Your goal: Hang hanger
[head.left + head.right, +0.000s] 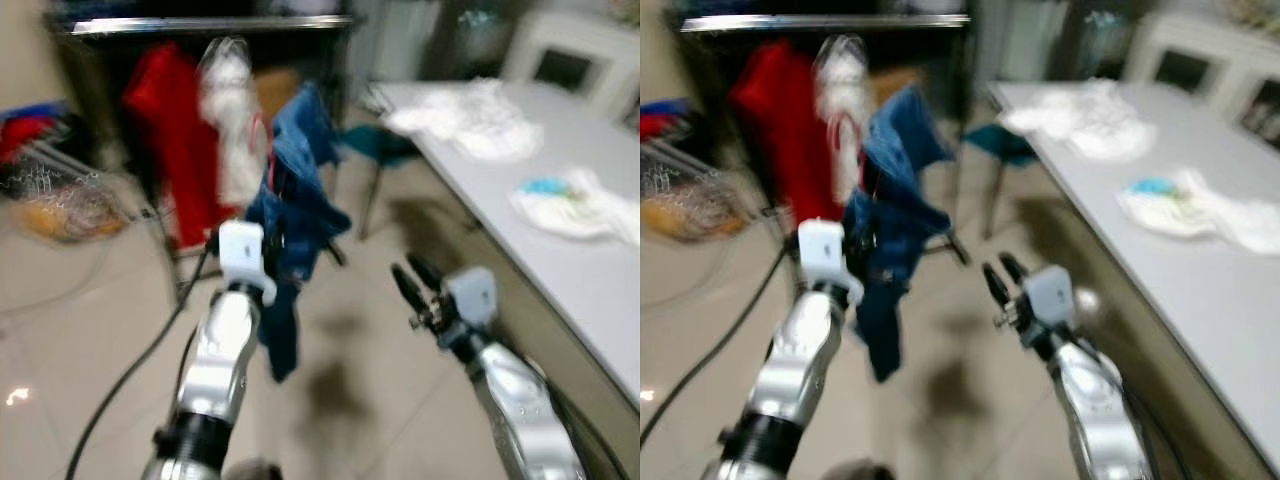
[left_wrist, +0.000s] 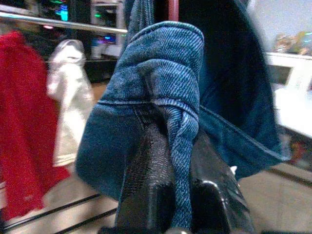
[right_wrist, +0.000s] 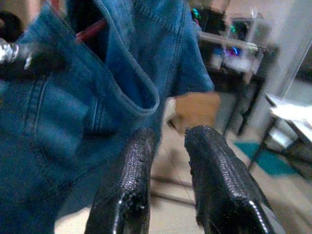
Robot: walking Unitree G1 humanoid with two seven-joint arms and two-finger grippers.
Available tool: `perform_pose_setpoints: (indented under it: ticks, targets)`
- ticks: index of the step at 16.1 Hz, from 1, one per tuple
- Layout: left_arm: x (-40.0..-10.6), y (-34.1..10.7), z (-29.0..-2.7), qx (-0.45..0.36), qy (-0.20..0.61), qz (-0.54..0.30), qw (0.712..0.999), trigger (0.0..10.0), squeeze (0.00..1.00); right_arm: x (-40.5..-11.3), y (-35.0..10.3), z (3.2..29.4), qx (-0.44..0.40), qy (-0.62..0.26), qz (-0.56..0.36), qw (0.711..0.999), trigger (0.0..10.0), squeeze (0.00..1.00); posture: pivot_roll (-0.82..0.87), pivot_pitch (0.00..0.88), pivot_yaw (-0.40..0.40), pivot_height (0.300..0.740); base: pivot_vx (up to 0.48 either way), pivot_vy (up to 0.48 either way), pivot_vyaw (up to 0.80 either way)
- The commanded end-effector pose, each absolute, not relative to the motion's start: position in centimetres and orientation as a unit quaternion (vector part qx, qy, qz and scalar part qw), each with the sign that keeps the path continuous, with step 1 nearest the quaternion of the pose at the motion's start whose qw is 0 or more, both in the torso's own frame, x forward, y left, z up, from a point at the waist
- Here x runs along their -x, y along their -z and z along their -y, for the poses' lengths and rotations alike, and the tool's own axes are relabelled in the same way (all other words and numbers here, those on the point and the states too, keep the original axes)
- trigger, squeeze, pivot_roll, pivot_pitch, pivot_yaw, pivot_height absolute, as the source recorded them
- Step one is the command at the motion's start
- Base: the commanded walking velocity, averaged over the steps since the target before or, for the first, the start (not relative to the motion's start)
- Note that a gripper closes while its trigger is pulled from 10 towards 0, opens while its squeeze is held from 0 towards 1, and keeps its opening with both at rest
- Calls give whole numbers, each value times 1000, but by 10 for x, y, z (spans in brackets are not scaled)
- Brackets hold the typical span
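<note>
You are carrying the blue denim garment on its red hanger (image 1: pixel 268 150) in the left gripper (image 1: pixel 243 247), whose black fingers (image 2: pixel 146 190) are clamping a fold of the denim, as the left wrist view shows. The garment is hanging raised in front of the robot, its long axis running up and down, with the hanger neck at the top. The silver horizontal rail (image 1: pixel 210 24) of the dark clothes rack lies ahead of and above the hanger, where a red coat (image 1: pixel 172 150) and a white hooded jacket (image 1: pixel 232 120) are hanging side by side. The left arm is therefore the nearer one to the rail. The right gripper (image 1: pixel 413 281) is hovering empty, fingers narrowly parted, just beside the denim and near the long edge of the grey bench (image 1: pixel 560 260).
</note>
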State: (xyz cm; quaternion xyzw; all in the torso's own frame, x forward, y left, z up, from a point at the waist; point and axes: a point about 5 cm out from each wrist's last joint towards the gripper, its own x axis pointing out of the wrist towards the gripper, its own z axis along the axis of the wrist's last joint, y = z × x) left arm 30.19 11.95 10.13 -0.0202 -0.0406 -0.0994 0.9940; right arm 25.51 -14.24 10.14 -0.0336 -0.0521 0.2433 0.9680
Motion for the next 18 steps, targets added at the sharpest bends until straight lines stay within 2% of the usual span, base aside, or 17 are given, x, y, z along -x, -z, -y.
perform_pose_setpoints:
  ticks: [1,18]
  targets:
    - [-309,-117,-119,14,104,72,992,10000,0,-254,-101,143,31,-239,52,969,10000,0,27,0,5,723,247,0,0]
    - [-309,-117,-118,14,104,75,992,10000,0,-255,-101,143,30,-237,55,969,10000,0,29,0,5,723,246,0,0]
